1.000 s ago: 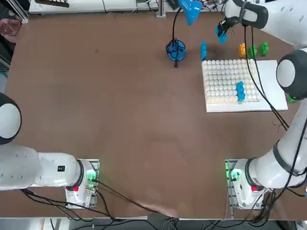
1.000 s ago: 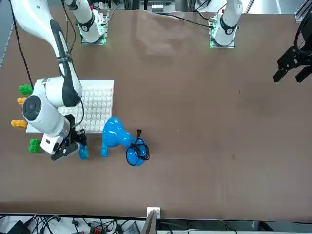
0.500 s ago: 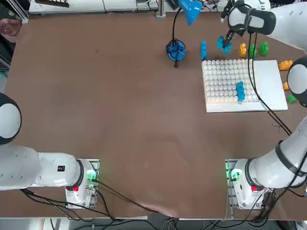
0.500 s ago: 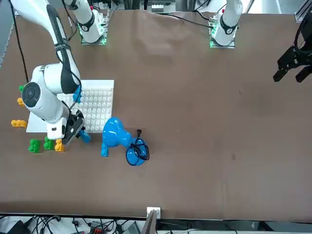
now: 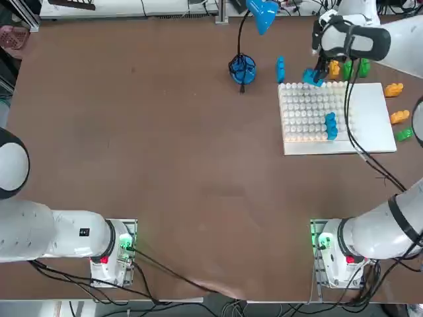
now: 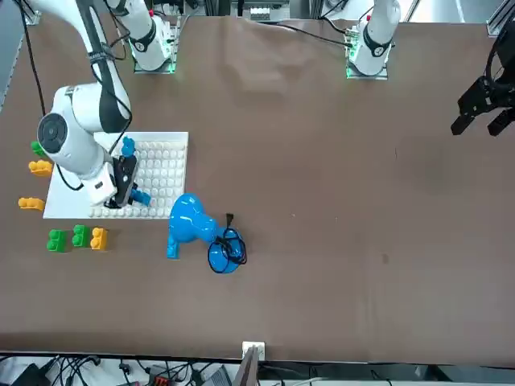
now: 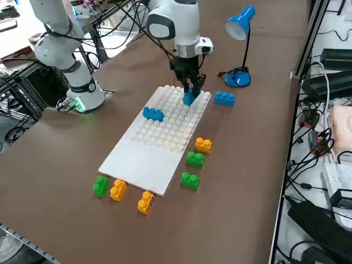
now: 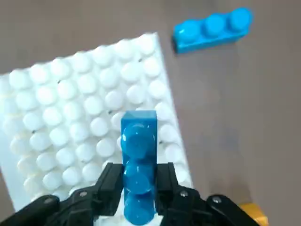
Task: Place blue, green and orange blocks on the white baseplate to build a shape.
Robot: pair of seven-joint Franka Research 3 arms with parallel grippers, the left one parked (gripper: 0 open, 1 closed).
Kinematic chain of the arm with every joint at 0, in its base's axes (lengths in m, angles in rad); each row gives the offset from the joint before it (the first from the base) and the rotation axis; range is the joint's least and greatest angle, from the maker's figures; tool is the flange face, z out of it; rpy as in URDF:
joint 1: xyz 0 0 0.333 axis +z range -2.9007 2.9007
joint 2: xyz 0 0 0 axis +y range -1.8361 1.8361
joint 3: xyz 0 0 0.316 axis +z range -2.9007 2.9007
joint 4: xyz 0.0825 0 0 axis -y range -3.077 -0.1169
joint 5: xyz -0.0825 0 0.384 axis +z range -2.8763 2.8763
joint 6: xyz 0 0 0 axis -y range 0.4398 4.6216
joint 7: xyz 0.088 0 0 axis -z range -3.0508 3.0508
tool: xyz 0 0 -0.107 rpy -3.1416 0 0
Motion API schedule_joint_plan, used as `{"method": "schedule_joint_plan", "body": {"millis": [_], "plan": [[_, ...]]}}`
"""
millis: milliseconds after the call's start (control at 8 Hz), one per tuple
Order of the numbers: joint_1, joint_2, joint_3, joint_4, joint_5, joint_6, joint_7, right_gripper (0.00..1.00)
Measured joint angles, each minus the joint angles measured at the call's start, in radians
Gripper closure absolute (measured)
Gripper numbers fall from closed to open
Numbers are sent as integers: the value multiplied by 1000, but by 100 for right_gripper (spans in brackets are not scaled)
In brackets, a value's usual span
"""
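My hand (image 8: 139, 186) grips a blue three-stud brick (image 8: 137, 174) above the studded edge of the white baseplate (image 8: 101, 123); I should square it to the stud rows before pressing straight down; another blue brick (image 8: 213, 29) lies beside the baseplate.

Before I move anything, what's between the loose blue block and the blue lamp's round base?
Just bare tabletop between the loose blue block and the lamp's round base, seen from the right side.

A studded blue block (image 8: 138, 172) hangs over the white baseplate's (image 5: 373, 119) studded part.
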Motion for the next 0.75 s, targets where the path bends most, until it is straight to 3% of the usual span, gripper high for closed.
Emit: {"method": "schedule_joint_plan", "body": {"millis": [375,750], "plan": [[-40,-63,-2,-163,-3,94,-57,65],[-59,-79,-3,-232,-4,140,-132,65]]}}
